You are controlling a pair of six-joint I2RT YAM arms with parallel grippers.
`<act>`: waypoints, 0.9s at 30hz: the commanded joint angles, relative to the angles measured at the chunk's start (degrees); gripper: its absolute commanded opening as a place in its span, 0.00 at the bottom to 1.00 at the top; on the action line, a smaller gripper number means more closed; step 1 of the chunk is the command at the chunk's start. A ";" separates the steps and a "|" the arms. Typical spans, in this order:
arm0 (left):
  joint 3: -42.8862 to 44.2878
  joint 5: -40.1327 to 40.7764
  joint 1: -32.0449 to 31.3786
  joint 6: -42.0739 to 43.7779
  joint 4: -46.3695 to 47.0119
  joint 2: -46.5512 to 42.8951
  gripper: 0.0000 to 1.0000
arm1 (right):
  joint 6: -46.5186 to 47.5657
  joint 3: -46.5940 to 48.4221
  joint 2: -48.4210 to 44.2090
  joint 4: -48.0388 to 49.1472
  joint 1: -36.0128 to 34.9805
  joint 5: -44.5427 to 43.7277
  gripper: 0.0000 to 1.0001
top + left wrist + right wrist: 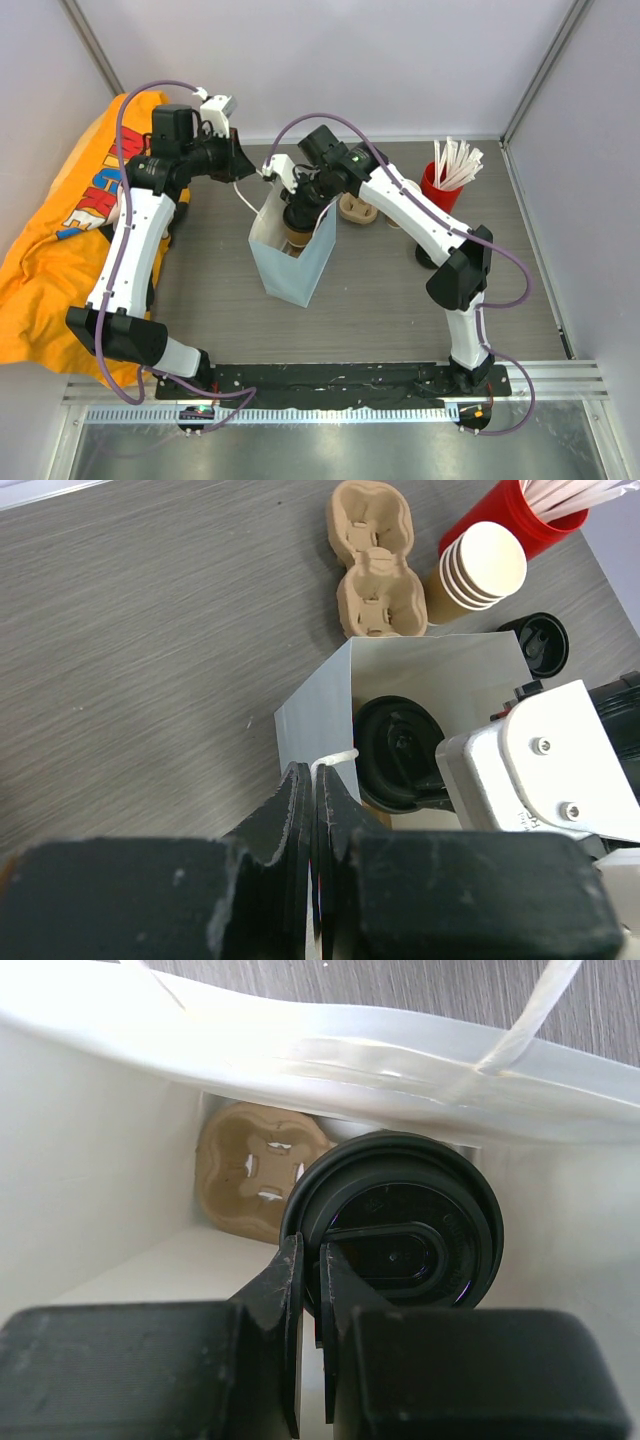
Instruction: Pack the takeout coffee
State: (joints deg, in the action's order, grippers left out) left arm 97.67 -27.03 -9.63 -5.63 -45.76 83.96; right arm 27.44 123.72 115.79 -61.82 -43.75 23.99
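The right gripper point(310, 1295) is pinched on the seven-o'clock rim of the black lid point(400, 1230), holding the takeout coffee point(297, 236) inside the white paper bag point(290, 275). The lid hides the kraft cup body in both wrist views; from above only a brown sliver shows. A pulp carrier point(255, 1165) at the lid's ten o'clock is half covered. The left gripper point(313, 810) is clamped on the bag's cord handle point(338, 759).

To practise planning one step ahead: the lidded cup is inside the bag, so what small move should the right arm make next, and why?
Probably ease the cup down toward the cardboard tray on the floor of the bag. The right gripper grips its lid rim, the tray lies deeper, and the left gripper pinches the bag's handle, holding it open.
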 commanded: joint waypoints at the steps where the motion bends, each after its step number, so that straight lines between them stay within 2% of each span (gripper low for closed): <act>1: 0.15 -0.56 0.49 -0.52 1.11 -1.61 0.00 | 0.95 0.56 0.23 0.39 0.33 -1.66 0.01; 9: 0.25 -2.77 0.49 -1.23 1.28 -1.52 0.00 | -0.02 6.44 2.25 1.00 0.42 0.53 0.01; 23: -0.11 -3.65 0.49 -1.67 1.64 -1.43 0.00 | -5.82 5.92 3.30 5.31 1.38 2.64 0.01; 27: -0.20 -3.82 0.49 -1.67 1.72 -1.43 0.00 | -7.48 5.21 3.04 6.36 1.91 5.62 0.01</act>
State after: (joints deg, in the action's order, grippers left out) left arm 97.62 -29.63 -9.37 -7.09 -45.67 83.96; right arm 22.55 127.50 119.31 -59.72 -42.61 25.78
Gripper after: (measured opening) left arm 0.063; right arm 0.112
